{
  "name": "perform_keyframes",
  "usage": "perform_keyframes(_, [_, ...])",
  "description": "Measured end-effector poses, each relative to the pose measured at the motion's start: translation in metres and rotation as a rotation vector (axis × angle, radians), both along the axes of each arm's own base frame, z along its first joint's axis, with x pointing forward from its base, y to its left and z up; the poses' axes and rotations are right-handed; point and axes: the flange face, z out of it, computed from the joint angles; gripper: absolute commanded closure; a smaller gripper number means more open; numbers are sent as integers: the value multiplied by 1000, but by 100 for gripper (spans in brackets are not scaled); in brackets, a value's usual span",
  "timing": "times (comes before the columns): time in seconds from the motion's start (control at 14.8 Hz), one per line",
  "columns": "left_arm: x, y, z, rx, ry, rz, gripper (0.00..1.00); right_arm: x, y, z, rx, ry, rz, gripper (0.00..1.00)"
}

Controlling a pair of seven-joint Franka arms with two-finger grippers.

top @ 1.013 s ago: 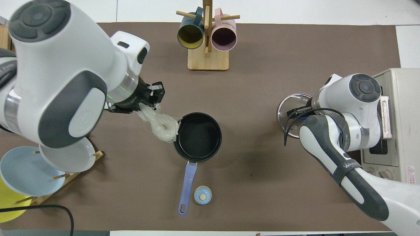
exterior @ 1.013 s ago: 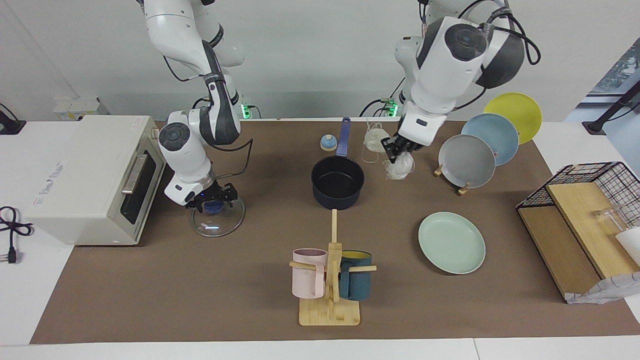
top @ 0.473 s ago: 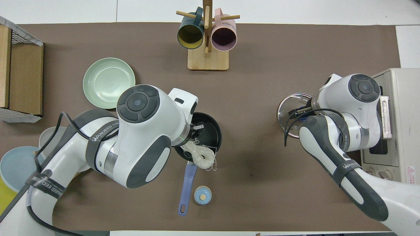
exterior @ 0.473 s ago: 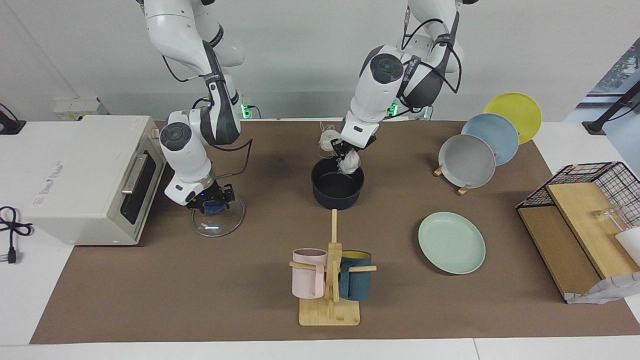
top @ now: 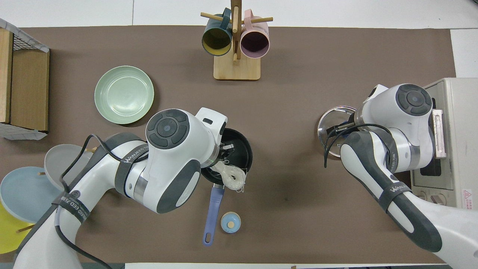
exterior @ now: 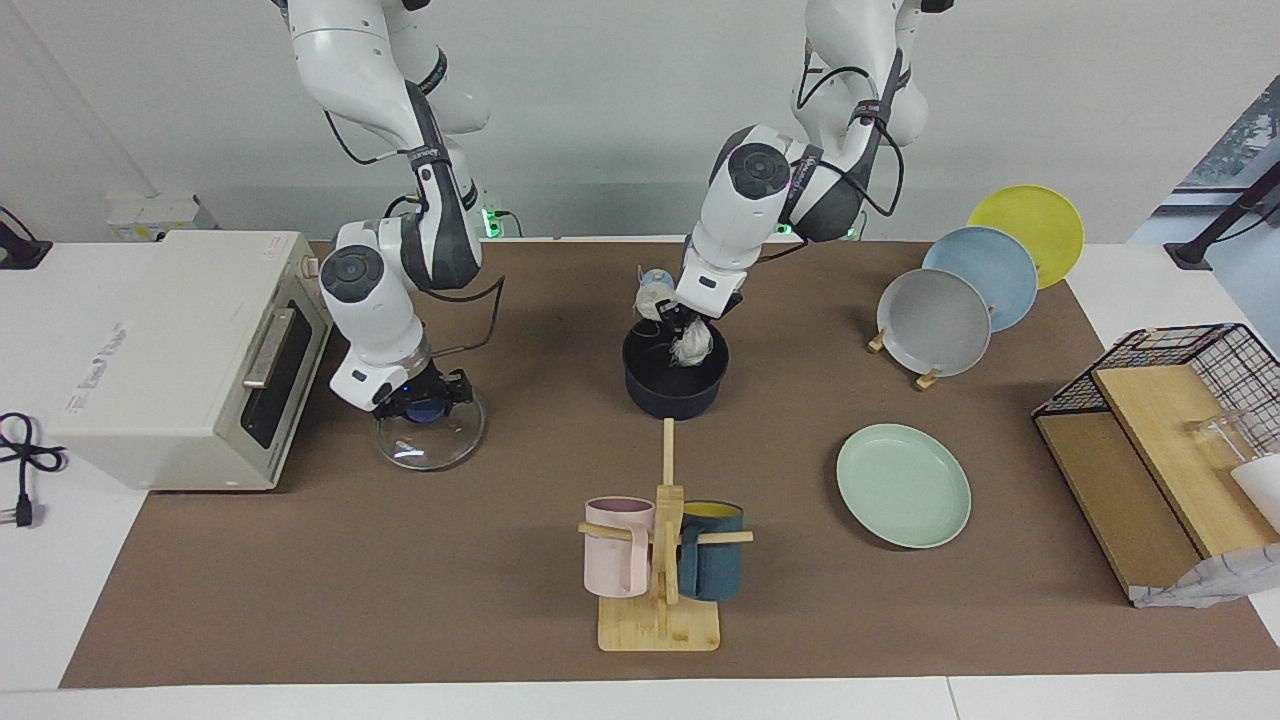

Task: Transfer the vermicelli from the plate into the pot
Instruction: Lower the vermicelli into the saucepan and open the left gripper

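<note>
Now, where is the vermicelli (exterior: 692, 345) to be found, and how is it held?

1 bundle is clamped between the fingers of the left gripper (exterior: 686, 324), hanging just inside the mouth of the pot (exterior: 672, 395). A 2nd bundle (top: 231, 175) is seen over the rim on the handle's side, seemingly tied to the 1st by stray strands. Whether it rests on the rim cannot be told. The plate (exterior: 903, 486) lies bare, farther from the robots and toward the left arm's end of the worktop (exterior: 400, 580).

So how should the release be done well?

Both bundles should be brought over the pot's middle before anything is let go. If the fingers are parted as things stand, the 2nd bundle is likely to be left draped over the rim or dropped by the blue handle (top: 212, 209). The wrist should be lowered a little, so that the noodles are laid down rather than dropped — they look light and springy.

And the loose strands?

Clinging is to be expected. The fingers should be opened fully and lifted straight up, slowly, so that nothing is dragged out again.

What is the other arm for?

The right gripper (exterior: 420, 398) is closing on the blue knob of the glass lid (exterior: 440, 450) beside the toaster oven (exterior: 180, 350) — it is judged to be waiting, and the lid should be kept there until the pot is filled.
</note>
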Motion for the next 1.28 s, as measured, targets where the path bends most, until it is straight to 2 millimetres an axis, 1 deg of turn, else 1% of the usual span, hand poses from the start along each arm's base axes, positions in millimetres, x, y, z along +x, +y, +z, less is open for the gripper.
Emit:
perform_keyframes(0.14, [0, -6, -12, -1, 0, -4, 100, 6, 2, 13, -4, 18, 2, 55])
perform_keyframes(0.27, [3, -7, -23, 2, 5, 0, 100, 12, 8, 27, -5, 18, 10, 55])
perform_keyframes(0.41, [7, -7, -32, -1, 0, 5, 100, 13, 10, 30, -5, 19, 14, 54])
perform_keyframes(0.54, [10, -7, -40, -3, -2, 7, 100, 13, 13, 31, -5, 25, 19, 51])
perform_keyframes(0.68, [12, -8, -47, -5, -5, -3, 100, 14, 26, 40, -4, 37, 34, 51])
perform_keyframes(0.95, [16, -6, -58, -7, -7, -47, 100, 18, 56, 73, -3, 52, 29, 51])
perform_keyframes(1.15, [24, 3, -66, -7, -9, -66, 100, 18, 74, 90, -4, 60, 18, 51])
perform_keyframes(1.22, [27, 6, -69, -7, -10, -67, 89, 18, 80, 95, -4, 62, 12, 51])
perform_keyframes(1.28, [29, 8, -70, -6, -9, -69, 1, 18, 83, 98, -4, 63, 8, 51])
